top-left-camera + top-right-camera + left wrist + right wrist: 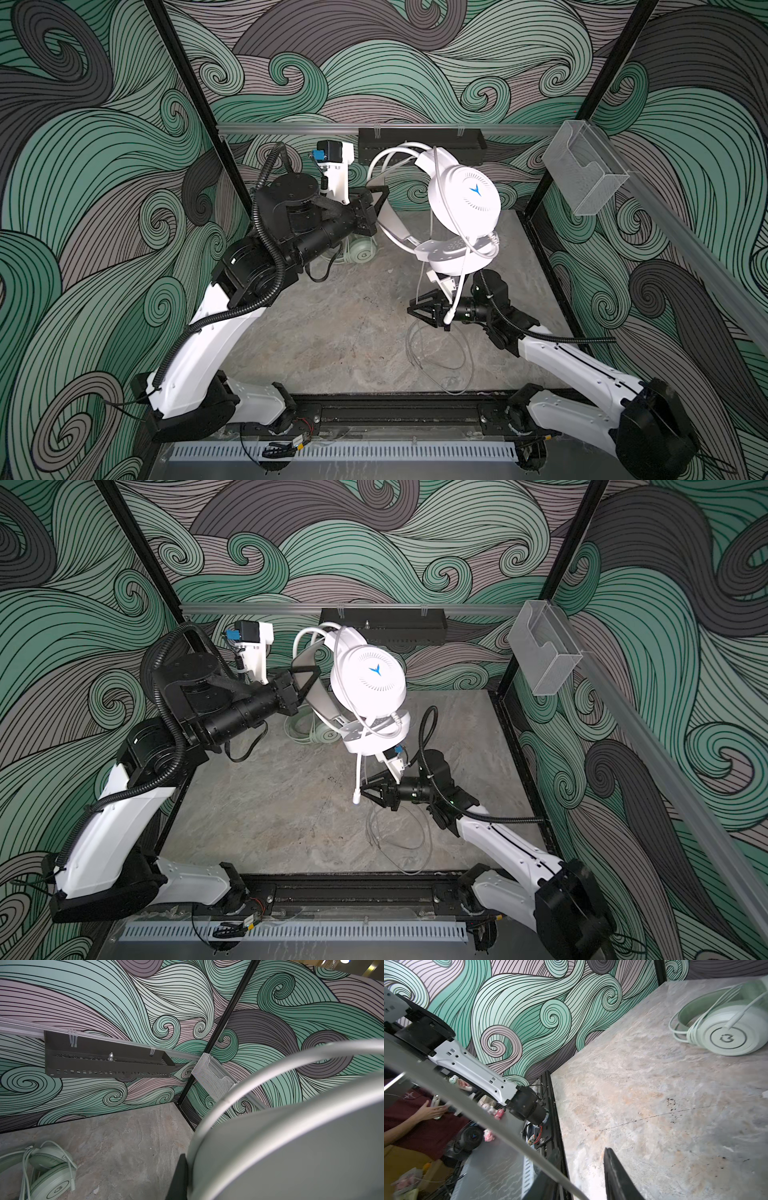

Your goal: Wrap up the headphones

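White headphones (465, 195) aloft, mint headphones (362, 252) half hidden behind left arm (316, 239)

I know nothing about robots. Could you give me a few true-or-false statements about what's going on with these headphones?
1. The white over-ear headset with the blue arrow mark lies on the grey stone-look tabletop. False: the left pincer holds it in the air by its headband.
2. A pale mint green over-ear headset lies on that tabletop. True.
3. Both pincers grip the white headset. False: the right pincer is lower, beside its dangling thin white cable.
4. Part of that cable lies looped on the tabletop. True.
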Robot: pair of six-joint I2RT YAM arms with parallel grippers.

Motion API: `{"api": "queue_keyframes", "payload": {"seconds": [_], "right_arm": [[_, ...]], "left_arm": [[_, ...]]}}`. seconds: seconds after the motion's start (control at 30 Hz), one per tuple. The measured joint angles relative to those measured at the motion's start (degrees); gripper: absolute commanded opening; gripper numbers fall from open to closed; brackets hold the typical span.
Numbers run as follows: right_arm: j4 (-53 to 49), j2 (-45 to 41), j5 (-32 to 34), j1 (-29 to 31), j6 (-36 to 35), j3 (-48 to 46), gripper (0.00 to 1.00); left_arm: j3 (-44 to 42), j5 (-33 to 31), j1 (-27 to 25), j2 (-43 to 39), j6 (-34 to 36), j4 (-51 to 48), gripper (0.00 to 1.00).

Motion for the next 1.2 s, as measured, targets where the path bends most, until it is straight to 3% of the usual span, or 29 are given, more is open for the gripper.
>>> {"api": "queue_keyframes", "payload": {"seconds": [0.37,0.73,0.97,1.2], "right_arm": [[-5.7,-2.1,1.5,1.1,-2.8,0.2,0.0],[-32.3,-14.2,15.4,8.6,-14.0,9.7,0.0],[-47.3,-14.8,27.8,18.7,-19.3,20.1,0.0],[-54.7,-13.5,38.6,28.7,-21.3,24.8,0.0]], "left_arm": [[-1.1,-1.9,0.9,-0.4,-1.1,0.4,0.0],[-7.7,-10.6,4.8,-1.1,-3.6,2.9,0.0],[-11.7,-15.7,6.0,-0.3,-4.0,4.8,0.0],[-13.7,-17.0,8.9,1.2,-7.1,5.7,0.0]]}}
